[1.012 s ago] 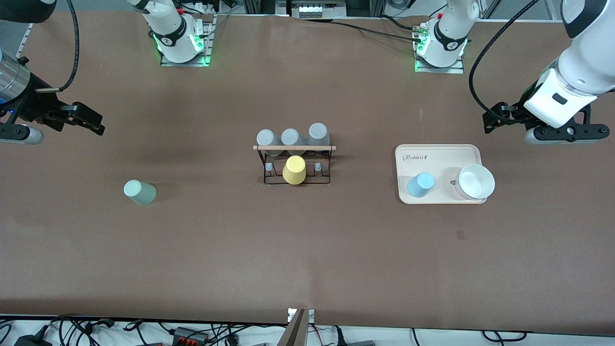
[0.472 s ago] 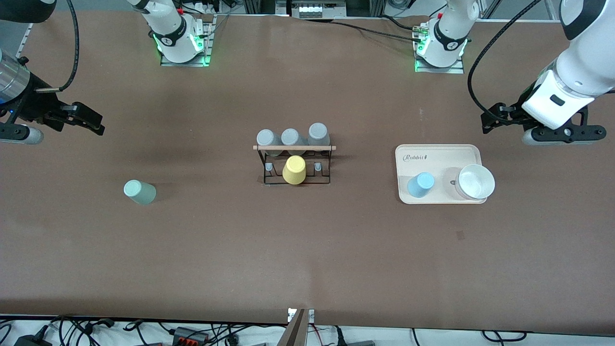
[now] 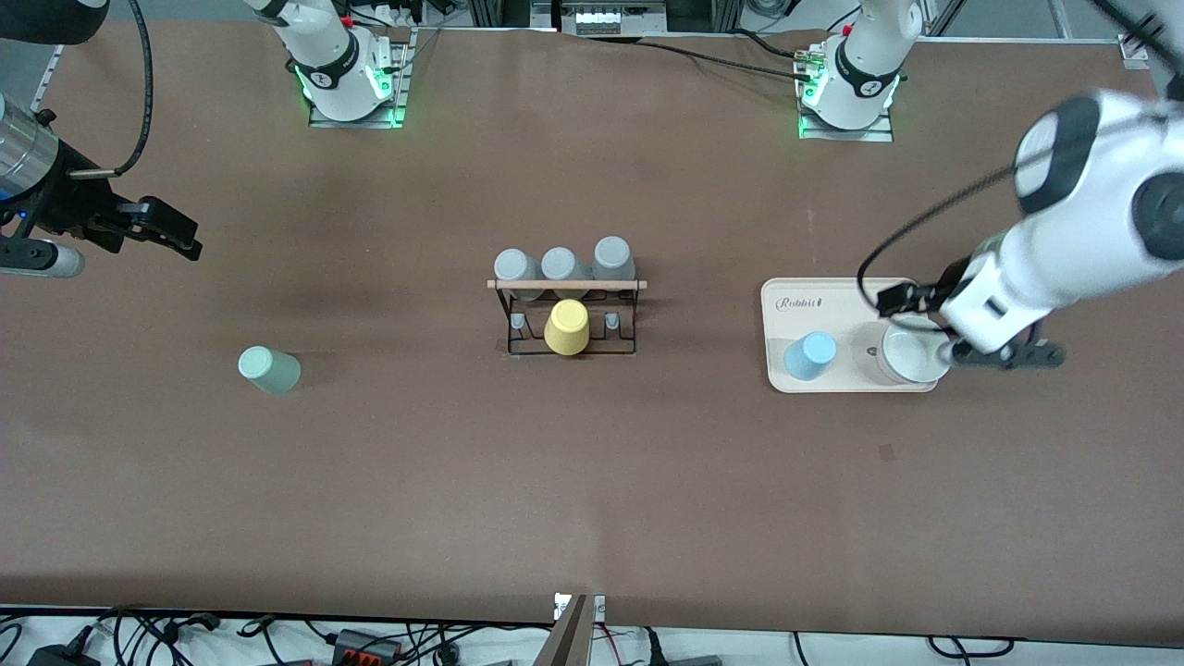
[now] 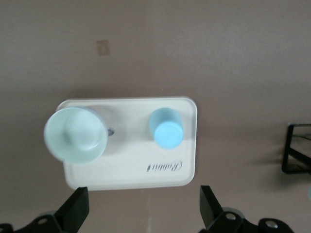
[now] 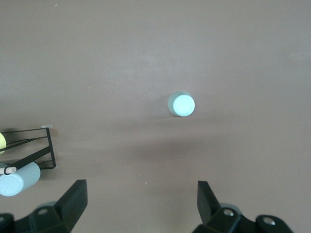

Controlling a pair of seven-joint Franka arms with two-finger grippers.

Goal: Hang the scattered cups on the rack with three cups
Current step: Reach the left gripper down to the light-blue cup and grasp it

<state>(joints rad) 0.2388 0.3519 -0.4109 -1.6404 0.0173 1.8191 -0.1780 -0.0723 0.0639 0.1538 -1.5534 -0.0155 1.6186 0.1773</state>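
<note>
The pale mint-green cup (image 3: 268, 369) stands bottom up on the table toward the right arm's end, also in the right wrist view (image 5: 181, 104). The light blue cup (image 3: 810, 356) stands bottom up on the cream tray (image 3: 851, 294), also in the left wrist view (image 4: 165, 128). The black wire rack (image 3: 572, 319) with its wooden rod is mid-table. Three grey cups (image 3: 561, 266) hang on it, with a yellow cup (image 3: 566, 326) in front. My left gripper (image 3: 911, 298) is open, up over the tray's edge (image 4: 141, 208). My right gripper (image 3: 171, 231) is open, high over bare table (image 5: 141, 204).
A white bowl (image 3: 906, 356) sits on the tray beside the blue cup, partly hidden by my left arm, and shows in the left wrist view (image 4: 75, 134). The rack's end shows in both wrist views (image 5: 34, 150) (image 4: 296, 155). Bare brown table lies around the mint cup.
My left arm has swung in from the table's end and now hangs over the tray by the white bowl. My right arm has not moved. No cup has moved.
</note>
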